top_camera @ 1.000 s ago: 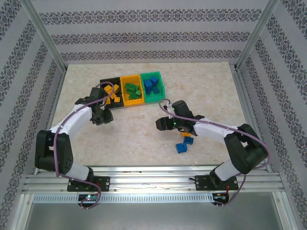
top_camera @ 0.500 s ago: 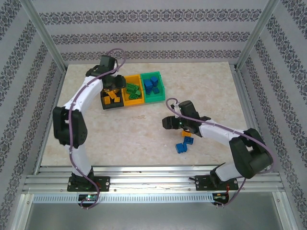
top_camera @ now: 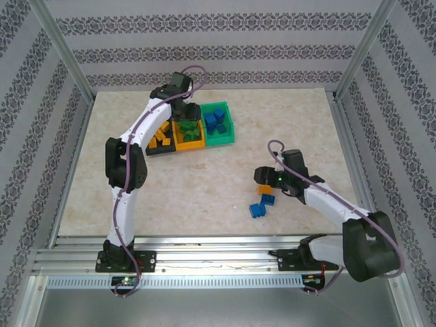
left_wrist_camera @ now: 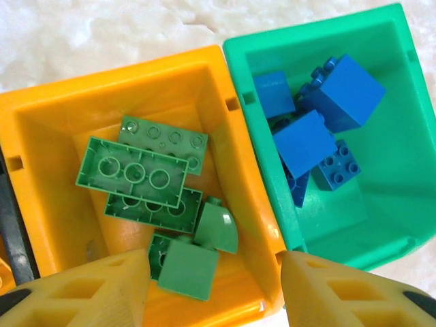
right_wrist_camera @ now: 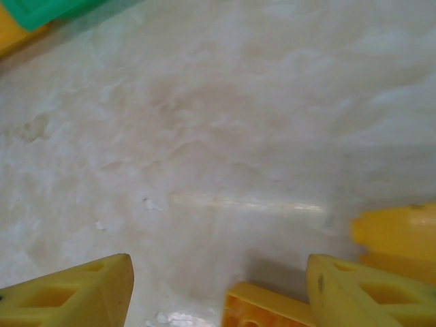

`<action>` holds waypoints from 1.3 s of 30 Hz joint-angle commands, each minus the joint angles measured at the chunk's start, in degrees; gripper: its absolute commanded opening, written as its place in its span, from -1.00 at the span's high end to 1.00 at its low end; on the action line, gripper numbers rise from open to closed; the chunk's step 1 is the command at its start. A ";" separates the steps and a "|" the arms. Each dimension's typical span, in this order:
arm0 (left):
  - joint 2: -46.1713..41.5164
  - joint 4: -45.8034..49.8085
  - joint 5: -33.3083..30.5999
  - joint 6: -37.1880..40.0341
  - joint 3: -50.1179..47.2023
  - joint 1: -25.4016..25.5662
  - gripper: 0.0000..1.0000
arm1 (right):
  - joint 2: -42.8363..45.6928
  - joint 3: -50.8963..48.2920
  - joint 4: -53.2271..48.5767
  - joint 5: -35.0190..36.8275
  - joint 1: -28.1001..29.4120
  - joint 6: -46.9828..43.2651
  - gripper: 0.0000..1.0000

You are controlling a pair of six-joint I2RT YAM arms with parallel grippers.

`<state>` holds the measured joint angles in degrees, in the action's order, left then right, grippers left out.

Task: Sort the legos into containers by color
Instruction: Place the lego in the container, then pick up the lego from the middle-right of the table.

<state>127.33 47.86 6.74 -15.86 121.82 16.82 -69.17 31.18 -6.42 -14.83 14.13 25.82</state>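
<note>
Green legos point(left_wrist_camera: 133, 170) lie heaped in the yellow-orange bin point(left_wrist_camera: 48, 170), some stud-side down, and blue legos point(left_wrist_camera: 313, 133) fill the green bin point(left_wrist_camera: 395, 177) joined to its side. The left gripper point(left_wrist_camera: 214, 259) hangs at a slant over the yellow-orange bin, near its edge with the green bin, its fingers point(left_wrist_camera: 102, 293) spread wide with nothing grasped; one green block sits in the bin directly below the gap. From above, the same row shows the black bin point(top_camera: 158, 152) holding yellow-orange legos point(top_camera: 162, 135), then the yellow-orange bin point(top_camera: 191, 146) and the green bin point(top_camera: 221, 142) at the far side of the table point(top_camera: 204, 184). The left arm reaches from its base steeply up and far forward, elbow high, so that the left gripper point(top_camera: 184, 111) is poised over the bins, pointing down at a slant. Well apart from the bins, an orange brick point(top_camera: 268, 200) and a blue brick point(top_camera: 257, 210) lie just beside each other on the bare table. In the right wrist view the orange brick point(right_wrist_camera: 269, 310) lies on the table between the spread fingers point(right_wrist_camera: 68, 289), nearer the right-hand one; whether it touches that finger cannot be told. The right gripper point(right_wrist_camera: 218, 266) is released, gripping nothing. The right arm stretches low and forward from its base, with the right gripper point(top_camera: 261, 176) just past the loose bricks.
</note>
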 commanded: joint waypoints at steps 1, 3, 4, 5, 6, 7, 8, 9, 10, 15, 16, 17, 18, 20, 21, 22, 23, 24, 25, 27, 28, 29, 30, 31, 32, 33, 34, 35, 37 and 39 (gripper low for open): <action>-3.30 1.16 -1.66 1.44 -3.27 0.23 -0.07 | 3.03 -0.23 -5.09 4.57 -2.56 0.69 -0.37; -6.75 -2.35 -1.17 1.31 -8.24 0.39 -0.09 | 3.60 1.14 -8.04 8.61 -3.80 0.01 -0.38; -8.59 -4.18 -0.66 1.21 -10.95 0.39 -0.09 | 3.64 1.90 -9.50 11.68 -4.02 -0.26 -0.38; -10.09 -5.64 -0.18 0.97 -13.13 0.44 -0.09 | 3.48 2.43 -10.29 13.79 -4.05 -0.67 -0.38; -11.68 -6.96 0.30 0.73 -15.48 0.50 -0.10 | 3.15 2.78 -10.38 14.97 -4.07 -1.04 -0.38; -13.19 -8.39 0.85 0.40 -17.86 0.60 -0.10 | 2.48 3.35 -10.37 15.38 -4.14 -1.68 -0.38; -14.51 -9.56 1.16 0.22 -19.91 0.59 -0.10 | 1.49 4.32 -11.04 15.65 -4.12 -1.97 -0.38; -16.01 -11.00 1.39 -0.19 -22.28 0.72 -0.10 | 0.30 5.64 -12.26 15.72 -4.18 -2.36 -0.38; -17.32 -12.39 1.59 -0.44 -24.63 0.67 -0.11 | -0.77 6.55 -12.95 15.80 -4.12 -2.66 -0.38; -24.07 -19.51 1.36 -2.11 -35.73 0.66 -0.11 | -8.10 9.19 -13.64 12.64 -4.20 -2.18 -0.34; -25.82 -22.25 1.20 -2.61 -38.85 0.70 -0.11 | -10.00 9.83 -13.72 11.24 -4.13 -2.27 -0.31; -27.19 -24.43 0.84 -2.96 -41.24 0.66 -0.11 | -11.43 10.21 -13.71 10.44 -3.82 -2.28 -0.28; -28.53 -26.26 0.22 -3.17 -43.83 0.63 -0.11 | -12.79 10.60 -13.71 10.20 -3.39 -2.18 -0.24; -30.74 -28.33 -1.26 -3.40 -47.01 0.60 -0.12 | -14.58 11.03 -13.93 10.23 -2.46 -1.96 -0.16; -31.68 -29.03 -2.11 -3.41 -48.56 0.58 -0.13 | -15.11 11.14 -14.02 10.27 -2.03 -1.97 -0.11; -32.41 -29.45 -3.82 -3.44 -49.72 0.49 -0.13 | -15.34 11.05 -13.90 10.56 -1.51 -1.90 -0.02; -32.78 -29.57 -5.24 -3.51 -50.57 0.36 -0.14 | -15.53 10.87 -13.68 10.77 -1.25 -1.84 0.09; -32.93 -29.50 -6.22 -3.84 -51.24 -0.01 -0.13 | -15.67 10.74 -13.39 10.96 -1.01 -1.88 0.23; -32.93 -29.32 -6.17 -4.48 -51.73 -0.58 -0.14 | -15.91 10.94 -13.21 10.92 -0.87 -2.00 0.38; -32.98 -29.84 -4.18 -5.97 -53.16 -2.14 -0.14 | -16.38 11.98 -13.91 10.54 -0.45 -2.33 0.56; -33.09 -30.65 -2.88 -6.70 -54.29 -2.96 -0.13 | -16.34 12.55 -14.18 10.47 -0.03 -2.51 0.57; -33.31 -31.55 -1.80 -7.20 -55.37 -3.60 -0.14 | -16.02 13.12 -14.32 10.60 0.57 -2.67 0.58; -33.74 -32.52 -0.87 -7.72 -56.52 -4.35 -0.13 | -15.87 13.83 -14.20 10.79 1.45 -2.91 0.58; -34.41 -33.38 -0.19 -8.20 -57.99 -5.08 -0.13 | -15.95 15.04 -14.22 10.81 2.47 -3.25 0.58; -35.19 -34.16 -0.06 -8.55 -59.22 -5.65 -0.13 | -16.23 16.36 -14.37 10.79 3.31 -3.48 0.57; -36.26 -35.10 -0.10 -8.89 -60.71 -6.19 -0.14 | -16.90 18.18 -14.63 10.41 4.45 -3.59 0.57; -37.42 -36.03 -0.22 -9.22 -62.30 -6.82 -0.13 | -17.66 20.20 -14.61 9.62 5.73 -3.88 0.57; -38.55 -36.99 -0.04 -9.52 -63.75 -7.49 -0.13 | -18.47 21.70 -14.34 9.05 7.06 -4.07 0.56; -41.35 -38.85 0.50 -10.20 -66.70 -9.30 -0.13 | -20.88 26.53 -13.74 8.54 10.35 -4.41 0.55; -43.73 -39.73 1.59 -10.93 -69.12 -11.32 -0.13 | -24.64 32.18 -13.28 6.96 13.44 -4.72 0.54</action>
<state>87.39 13.30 6.55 -24.49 54.70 7.64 -90.50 57.17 -20.82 -5.26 24.32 22.50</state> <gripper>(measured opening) 0.566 0.259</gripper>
